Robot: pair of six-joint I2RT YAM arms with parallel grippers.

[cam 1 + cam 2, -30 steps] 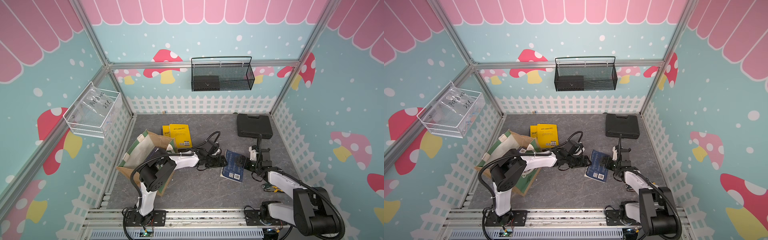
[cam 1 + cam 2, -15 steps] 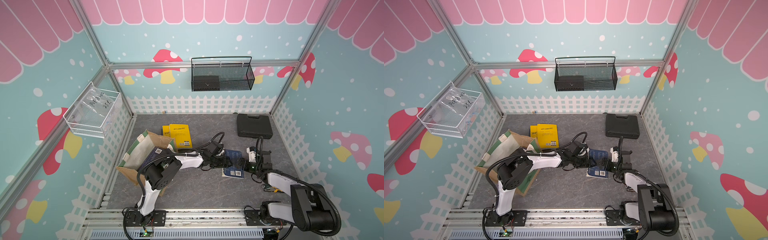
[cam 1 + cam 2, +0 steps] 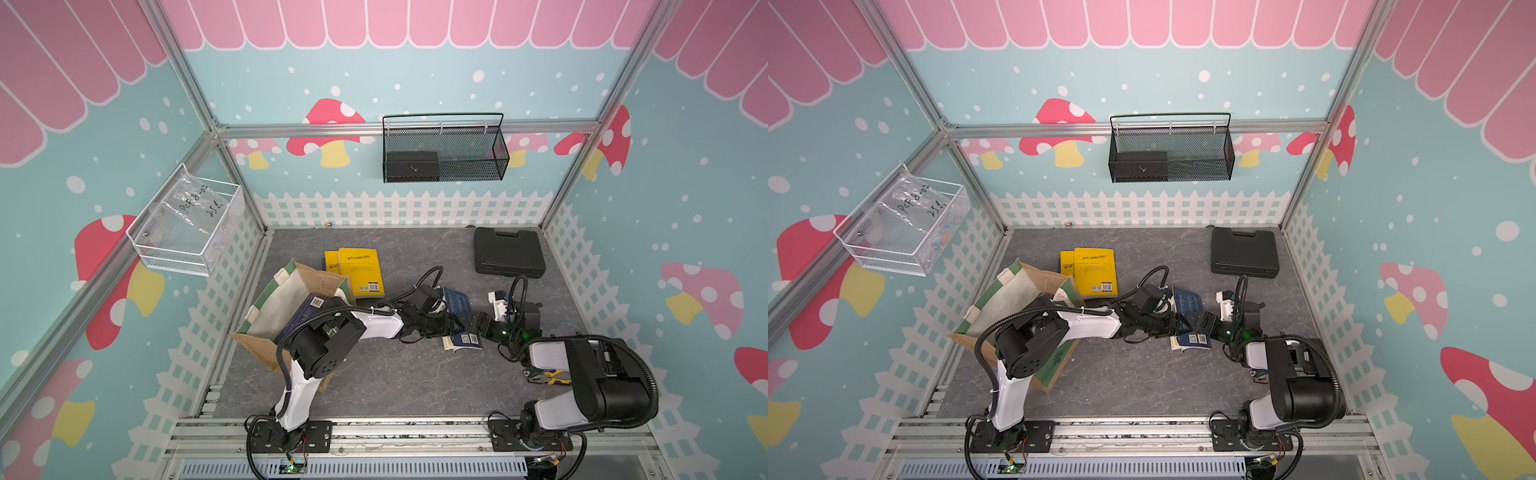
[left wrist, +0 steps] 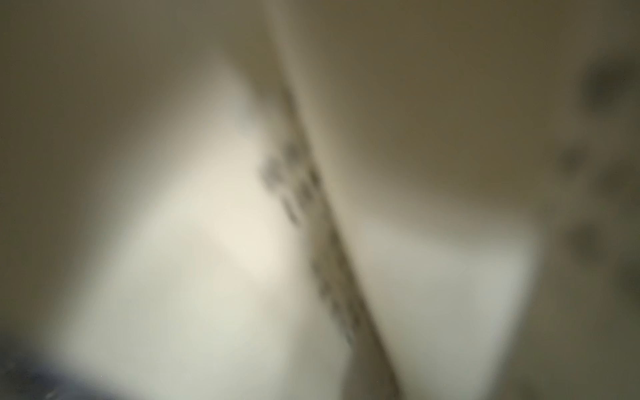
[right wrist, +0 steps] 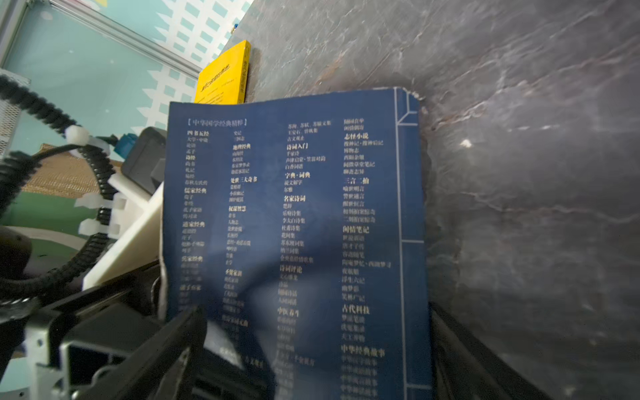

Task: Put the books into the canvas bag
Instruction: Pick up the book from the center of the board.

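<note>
left gripper [image 3: 451, 323] was seen positioned at the open navy book [image 3: 457, 300] near the middle of the grey stone-patterned tabletop [image 3: 395, 374]; whether its jaws were apart or clamped on anything could not be told, since in both top views they were lost against the dark book and its own wrist view was filled with a pale blur crossed by a dark slanted line. right gripper [image 3: 478, 324] was positioned at the same book from the opposite side, its jaws spread wide apart. in the right wrist view the book's back cover, printed with columns of pale characters, was stood up between the two black fingers [image 5: 166, 353], and no grip on it could be made out. in both top views that cover was seen with white barcode stickers showing. two yellow books [image 3: 359, 270] were laid overlapping on the tabletop, just beside the far corner of the canvas bag [image 3: 320, 279]. the bag was placed at the robot's left, tilted, its mouth open upward and its pale lining shown. a second navy book [image 3: 308, 309] with a white barcode label was seen inside it, partly covered by the left arm. a black plastic case [image 3: 507, 251] was laid well apart at the far right corner.
</note>
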